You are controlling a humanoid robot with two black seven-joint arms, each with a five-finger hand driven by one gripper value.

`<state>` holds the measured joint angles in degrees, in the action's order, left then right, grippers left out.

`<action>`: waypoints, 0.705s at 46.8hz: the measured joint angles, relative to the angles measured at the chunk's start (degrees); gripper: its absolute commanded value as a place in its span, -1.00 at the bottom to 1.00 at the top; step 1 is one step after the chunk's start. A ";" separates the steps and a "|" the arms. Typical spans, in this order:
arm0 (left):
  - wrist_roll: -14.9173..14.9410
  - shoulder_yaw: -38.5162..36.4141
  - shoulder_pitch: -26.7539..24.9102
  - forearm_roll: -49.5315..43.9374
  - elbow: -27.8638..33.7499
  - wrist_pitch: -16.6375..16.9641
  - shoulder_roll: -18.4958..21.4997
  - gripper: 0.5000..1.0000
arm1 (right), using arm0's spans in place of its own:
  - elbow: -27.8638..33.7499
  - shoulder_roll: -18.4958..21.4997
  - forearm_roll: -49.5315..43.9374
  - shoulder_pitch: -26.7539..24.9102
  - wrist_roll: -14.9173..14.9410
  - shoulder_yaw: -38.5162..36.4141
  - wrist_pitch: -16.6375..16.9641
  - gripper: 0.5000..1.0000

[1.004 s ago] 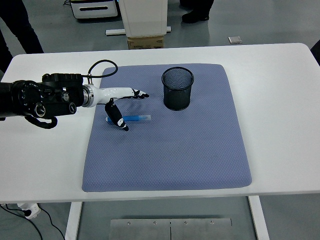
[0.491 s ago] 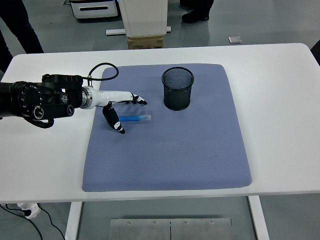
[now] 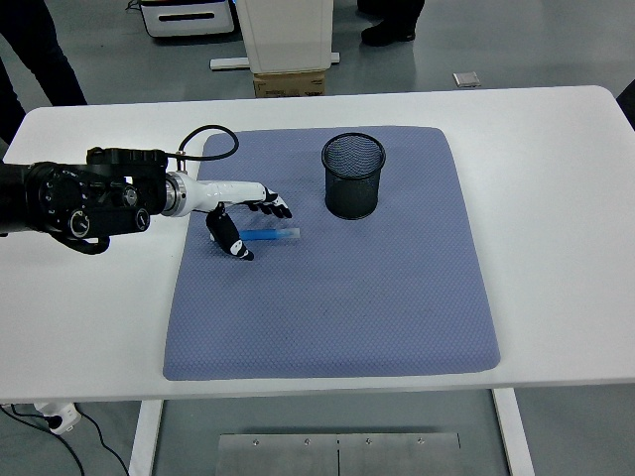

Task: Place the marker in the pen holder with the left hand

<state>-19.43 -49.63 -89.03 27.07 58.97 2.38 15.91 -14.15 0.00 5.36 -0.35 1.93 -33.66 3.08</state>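
A blue marker (image 3: 270, 235) lies flat on the blue-grey mat (image 3: 337, 297), left of the black mesh pen holder (image 3: 352, 176), which stands upright at the mat's far middle. My left hand (image 3: 246, 220) hovers over the marker's left end, fingers spread, thumb pointing down at the near side and the other fingers on the far side. It holds nothing. The black left arm (image 3: 79, 193) reaches in from the left edge. The right arm is out of view.
The mat covers the middle of the white table (image 3: 556, 178). A black cable (image 3: 203, 134) loops above my left wrist. Beyond the table stand a person's legs (image 3: 40, 50) at top left, a white pedestal and a cardboard box (image 3: 290, 84).
My left hand has lowered and drawn in over the marker's left end; the fingers have curled slightly downward. The marker has not moved.
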 measured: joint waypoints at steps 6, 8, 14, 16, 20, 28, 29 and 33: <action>0.00 -0.02 0.00 0.08 0.00 0.01 -0.09 -0.02 | 0.00 0.00 0.00 0.00 0.00 0.00 0.00 1.00; 0.00 -0.02 0.00 0.08 0.00 0.01 -0.09 -0.02 | 0.00 0.00 0.00 0.00 0.00 0.00 0.00 1.00; -0.05 -0.03 0.20 0.08 -0.06 0.02 -0.15 -0.03 | 0.00 0.00 0.00 0.00 0.00 0.00 0.00 1.00; -0.21 -0.03 0.31 0.08 -0.14 0.02 -0.17 -0.03 | 0.00 0.00 0.00 0.00 0.00 0.00 0.00 1.00; -0.50 -0.02 0.42 0.08 -0.65 0.02 -0.18 -0.09 | 0.00 0.00 0.00 0.00 0.00 0.00 0.00 1.00; -0.53 -0.03 0.43 0.17 -1.04 0.02 -0.23 -0.17 | 0.01 0.00 0.00 0.00 0.00 0.00 0.00 1.00; -0.53 -0.03 0.43 0.18 -1.04 0.03 -0.25 -0.17 | 0.00 0.00 0.00 0.00 0.00 0.00 0.00 1.00; -0.53 -0.03 0.44 0.18 -1.05 0.06 -0.27 -0.29 | 0.00 0.00 0.00 0.00 0.00 0.00 0.00 1.00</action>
<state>-19.95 -49.66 -88.59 27.26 57.92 2.44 15.64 -14.15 0.00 5.36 -0.35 1.93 -33.66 3.08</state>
